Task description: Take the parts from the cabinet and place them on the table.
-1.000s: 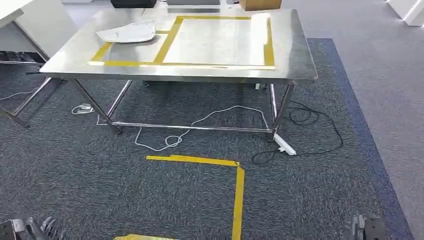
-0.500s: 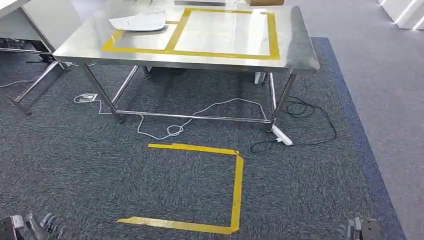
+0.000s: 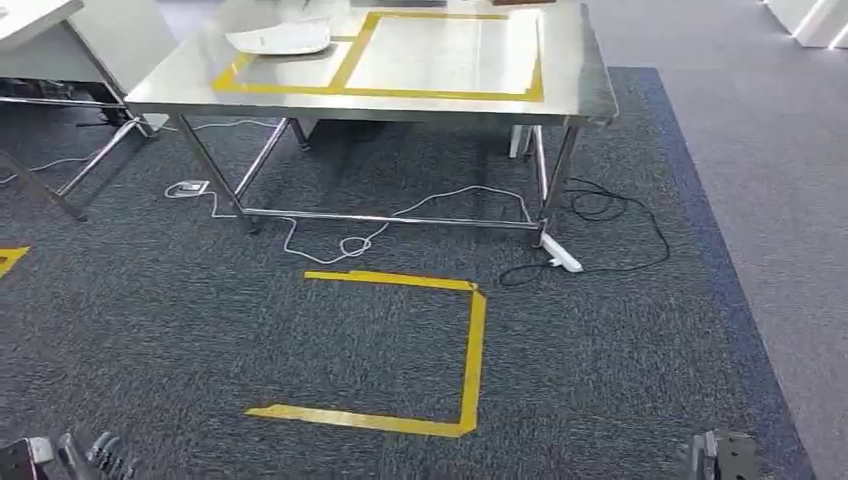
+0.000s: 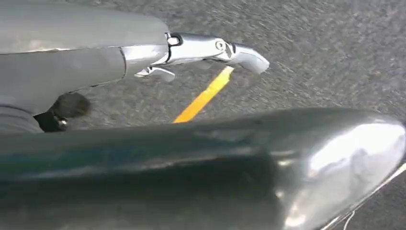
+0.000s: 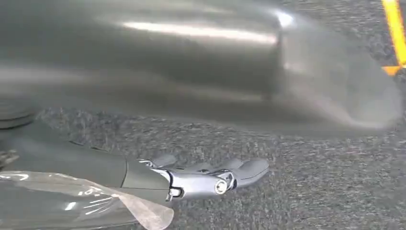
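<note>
Dark grey carpet (image 3: 180, 340) is seen across the floor, w/ a steel table (image 3: 575, 70) standing ahead toward the top of the head view. A white bagged part (image 3: 281, 38) is seen lying on the table top, on its left portion, overlapping the yellow tape outline (image 3: 440, 94) marked there. In the right wrist view a clear plastic bag (image 5: 72, 201) is seen against the right hand (image 5: 201, 179), fingers stretched out nearly straight; whether the bag is actually gripped cannot be told. The left hand (image 4: 191, 50) is seen w/ fingers extended and apart, nothing in it. White cables (image 3: 350, 243) and a power strip (image 3: 562, 260) are seen under the table, a black cord beside them. A yellow taped corner (image 3: 470, 350) is laid on the carpet nearer the robot.
</note>
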{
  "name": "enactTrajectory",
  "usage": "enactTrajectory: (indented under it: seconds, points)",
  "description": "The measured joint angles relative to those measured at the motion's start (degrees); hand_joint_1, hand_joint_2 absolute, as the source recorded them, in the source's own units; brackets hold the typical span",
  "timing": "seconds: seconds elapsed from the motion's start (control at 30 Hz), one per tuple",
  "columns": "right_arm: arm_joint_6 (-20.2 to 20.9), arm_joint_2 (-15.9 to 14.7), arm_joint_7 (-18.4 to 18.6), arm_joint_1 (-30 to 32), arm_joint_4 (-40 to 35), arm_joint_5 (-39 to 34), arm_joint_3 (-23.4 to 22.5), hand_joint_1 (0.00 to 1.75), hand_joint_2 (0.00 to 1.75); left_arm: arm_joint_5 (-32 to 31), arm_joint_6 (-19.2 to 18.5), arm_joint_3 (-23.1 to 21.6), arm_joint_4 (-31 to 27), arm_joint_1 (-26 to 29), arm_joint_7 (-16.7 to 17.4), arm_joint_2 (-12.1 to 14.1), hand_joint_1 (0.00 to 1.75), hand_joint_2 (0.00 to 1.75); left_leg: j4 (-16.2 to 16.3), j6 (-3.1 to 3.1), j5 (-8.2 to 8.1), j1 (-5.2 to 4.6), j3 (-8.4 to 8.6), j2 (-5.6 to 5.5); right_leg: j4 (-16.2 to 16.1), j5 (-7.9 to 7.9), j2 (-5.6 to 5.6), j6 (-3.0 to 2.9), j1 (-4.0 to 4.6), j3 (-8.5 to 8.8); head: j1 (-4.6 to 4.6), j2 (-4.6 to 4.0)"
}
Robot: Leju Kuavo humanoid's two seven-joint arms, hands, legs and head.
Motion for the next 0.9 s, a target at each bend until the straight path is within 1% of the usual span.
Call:
enactTrajectory:
  seconds: [0.03, 0.07, 0.1, 0.13, 0.17, 0.2, 0.23, 0.27, 0.3, 0.33, 0.37, 0.4, 0.43, 0.47, 0.5, 0.53, 0.57, 0.6, 0.63, 0.67, 0.7, 0.77, 0.8, 0.83, 0.87, 0.9]
  points:
    - [0.2, 0.0, -0.7, -0.4, 1.1, 0.1, 0.3, 0.00, 0.00, 0.1, -0.3, 0.0, 0.6, 0.0, -0.4, 0.0, 0.00, 0.00, -1.1, -0.11, 2.63, 0.21, 1.74, 0.02, 0.5, 0.48, -0.15, 0.19, -0.03, -0.61, 0.02, 0.00]
    - [0.5, 0.0, -1.7, -0.7, 2.2, 0.4, 0.6, 0.00, 0.00, 0.1, -0.7, 0.1, 1.1, -0.1, -0.9, 0.0, 0.00, 0.00, -4.4, -0.09, 4.68, 0.33, 4.42, 0.04, 1.1, 0.80, -0.32, 0.40, -0.10, -1.79, 0.00, 0.00]
    - [0.9, 0.0, -3.4, -1.1, 3.5, 0.8, 1.0, 0.00, 0.00, 0.1, -1.3, 0.2, 1.8, -0.2, -1.4, 0.0, 0.00, 0.00, -9.2, -0.04, 5.41, 0.42, 7.86, 0.17, 1.8, 1.16, -0.37, 0.70, -0.16, -2.62, 0.00, 0.00]
    - [1.3, 0.0, -5.1, -1.7, 4.7, 1.1, 1.4, 0.00, 0.00, 0.1, -1.8, 0.3, 2.3, -0.3, -1.9, 0.0, 0.00, 0.00, -14.2, 0.07, 3.99, 0.44, 11.29, 0.39, 2.3, 1.42, -0.43, 1.01, -0.11, -3.27, -0.04, 0.00]
    - [1.8, 0.0, -7.0, -2.3, 6.7, 1.3, 1.7, 0.00, 0.00, -0.1, -2.5, 0.4, 3.0, -0.5, -2.5, -0.1, 0.00, 0.00, -17.9, 0.54, 2.72, 0.06, 13.20, 0.33, 2.7, 1.71, -0.51, 1.35, 0.07, -3.83, 0.06, 0.00]
    - [2.0, 0.0, -8.1, -2.9, 8.4, 1.4, 2.1, 0.00, 0.00, -0.5, -2.8, 0.5, 3.7, -0.6, -2.9, -0.2, 0.00, 0.00, -18.3, 1.06, 2.23, 0.02, 12.89, 0.35, 2.8, 2.13, -0.69, 1.80, 0.11, -4.15, 0.09, 0.00]
    - [2.1, 0.0, -8.8, -3.4, 9.8, 1.4, 2.5, 0.00, 0.00, -1.0, -3.0, 0.7, 4.3, -0.6, -3.4, -0.2, 0.00, 0.00, -18.9, 1.42, 1.84, -0.09, 12.64, 0.35, 2.8, 2.52, -0.79, 2.12, 0.09, -4.58, -0.02, 0.00]
    - [2.1, 0.0, -9.2, -3.7, 11.2, 1.3, 2.8, 0.00, 0.00, -1.7, -3.1, 0.9, 4.8, -0.6, -3.7, -0.2, 0.00, 0.00, -18.8, 1.76, 2.02, -0.10, 12.25, 0.32, 2.8, 2.89, -1.04, 2.48, 0.07, -4.76, 0.15, 0.00]
    - [2.1, 0.0, -9.4, -4.0, 12.3, 1.3, 3.1, 0.00, 0.00, -2.2, -3.0, 1.0, 5.3, -0.4, -4.0, -0.3, 0.00, 0.00, -19.3, 2.39, 2.71, 0.17, 11.93, 0.24, 2.9, 2.80, -1.03, 2.80, -0.02, -5.15, 0.04, 0.00]
    - [2.1, 0.0, -9.5, -4.2, 13.3, 1.3, 3.3, 0.00, 0.00, -2.4, -3.1, 1.1, 5.8, -0.3, -4.0, -0.5, 0.00, 0.00, -19.3, 2.78, 3.07, 0.10, 11.58, 0.20, 4.3, 1.09, -0.29, 3.05, -0.20, -6.07, 0.18, 0.00]
    - [2.0, 0.0, -9.6, -4.3, 14.2, 1.3, 3.5, 0.00, 0.00, -2.5, -3.1, 1.3, 6.1, -0.3, -4.1, -0.5, 0.00, 0.00, -19.2, 3.20, 3.42, 0.01, 11.12, 0.02, 7.8, -1.69, 0.24, 3.16, -0.25, -7.38, 0.31, 0.00]
    - [1.6, 0.0, -9.6, -4.3, 14.7, 1.2, 3.7, 0.00, 0.00, -2.6, -3.3, 1.7, 6.5, -0.2, -4.0, -0.7, 0.00, 0.00, -19.2, 3.39, 3.85, -0.19, 10.61, -0.16, 12.6, -4.47, 0.51, 3.19, -0.25, -9.18, 0.33, 0.00]
    - [1.4, 0.0, -9.6, -4.4, 15.2, 1.3, 3.8, 0.00, 0.00, -2.9, -3.5, 2.1, 6.8, -0.2, -3.9, -0.8, 0.00, 0.00, -19.2, 3.52, 4.20, -0.37, 10.07, -0.36, 17.1, -6.66, 0.71, 3.26, -0.24, -10.84, 0.28, 0.00]
    - [1.2, 0.0, -9.6, -4.4, 15.7, 1.3, 4.0, 0.00, 0.00, -3.0, -3.5, 2.4, 7.1, -0.1, -3.9, -0.9, 0.00, 0.00, -19.1, 3.56, 4.59, -0.60, 9.57, -0.67, 20.4, -7.89, 0.80, 3.23, -0.24, -11.84, 0.33, 0.00]
    - [1.0, 0.0, -9.6, -4.4, 16.0, 1.3, 4.1, 0.00, 0.00, -3.1, -3.7, 2.7, 7.4, 0.1, -3.8, -1.0, 0.00, 0.00, -19.1, 3.56, 4.92, -0.81, 9.22, -1.00, 20.7, -7.67, 0.85, 3.09, -0.24, -11.46, 0.26, 0.00]
    - [0.7, 0.0, -9.6, -4.4, 16.2, 1.3, 4.2, 0.00, 0.00, -3.5, -4.0, 3.0, 7.5, 0.4, -3.8, -1.1, 0.00, 0.00, -19.1, 3.59, 5.19, -1.00, 8.93, -1.32, 18.6, -6.46, 0.93, 2.86, -0.22, -9.70, 0.31, 0.00]
    - [0.5, 0.0, -9.6, -4.4, 16.3, 1.3, 4.2, 0.00, 0.00, -4.0, -4.2, 3.3, 7.6, 0.6, -3.7, -1.2, 0.00, 0.00, -19.1, 3.57, 5.47, -1.20, 8.69, -1.73, 14.4, -4.59, 1.13, 2.53, -0.20, -6.85, 0.28, 0.00]
    - [0.3, 0.0, -9.6, -4.4, 16.4, 1.3, 4.2, 0.00, 0.00, -4.3, -4.4, 3.5, 7.7, 0.6, -3.7, -1.5, 0.00, 0.00, -19.0, 3.51, 5.71, -1.31, 8.50, -2.21, 9.4, -2.65, 1.74, 2.09, -0.09, -3.62, 0.28, 0.00]
    - [0.2, 0.0, -9.7, -4.5, 16.5, 1.3, 4.3, 0.00, 0.00, -4.7, -4.5, 3.7, 7.7, 0.5, -3.7, -1.6, 0.00, 0.00, -19.0, 3.36, 5.98, -1.29, 8.36, -2.63, 4.8, -1.44, 3.91, 1.50, 0.08, -0.56, 0.28, 0.00]
    - [0.1, 0.0, -9.7, -4.6, 16.6, 1.3, 4.4, 0.00, 0.00, -4.9, -4.7, 3.9, 7.7, 0.4, -3.6, -1.9, 0.00, 0.00, -18.6, 3.14, 6.10, -1.82, 7.90, -3.00, 2.3, -1.83, 5.65, 0.95, 0.14, 0.45, 0.28, 0.00]
    - [0.0, 0.0, -9.8, -4.7, 16.7, 1.3, 4.5, 0.00, 0.00, -5.3, -4.7, 4.2, 7.7, 0.3, -3.5, -1.9, 0.00, 0.00, -18.4, 2.91, 6.39, -1.63, 7.38, -3.52, 1.4, -2.28, 5.10, 1.25, -0.02, 0.82, 0.13, 0.00]
    - [-0.1, 0.0, -9.8, -4.5, 16.9, 1.3, 4.5, 0.00, 0.00, -5.4, -4.9, 4.6, 7.7, 0.5, -3.4, -2.1, 0.00, 0.00, -18.4, 2.17, 7.10, -1.32, 6.83, -4.65, 1.7, -2.01, 4.13, 0.94, 0.22, 0.93, 0.24, 0.00]
    - [-0.1, 0.1, -9.8, -4.5, 16.9, 1.3, 4.7, 0.00, 0.00, -5.4, -4.8, 4.7, 7.7, 0.6, -3.3, -2.1, 0.00, 0.00, -18.3, 1.87, 7.20, -1.64, 6.63, -5.15, 1.3, -1.49, 3.55, 0.63, -0.27, 0.97, 0.26, 0.00]
    - [-0.1, 0.2, -9.8, -4.6, 16.9, 1.3, 4.8, 0.00, 0.00, -5.4, -4.8, 4.9, 7.8, 0.9, -3.2, -2.3, 0.00, 0.00, -17.3, 1.62, 6.06, -1.43, 6.11, -3.48, 1.0, -1.23, 2.81, 0.45, -0.38, 0.97, 0.13, 0.00]
    - [-0.1, 0.2, -9.8, -4.6, 17.0, 1.3, 4.8, 0.00, 0.00, -5.4, -4.8, 5.0, 7.8, 0.8, -3.2, -2.3, 0.00, 0.00, -14.6, 1.20, 3.88, -1.23, 4.91, -1.87, 1.1, -1.19, 2.26, 0.23, -0.37, 0.87, -0.29, 0.00]
    - [-0.1, 0.2, -9.8, -4.4, 17.0, 1.3, 4.8, 0.00, 0.00, -5.4, -4.8, 5.0, 7.8, 0.6, -3.2, -2.3, 0.00, 0.00, -10.1, 0.77, 1.33, -0.97, 2.96, -1.09, 1.1, -1.18, 1.41, 0.19, -0.34, 0.78, -0.35, 0.00]
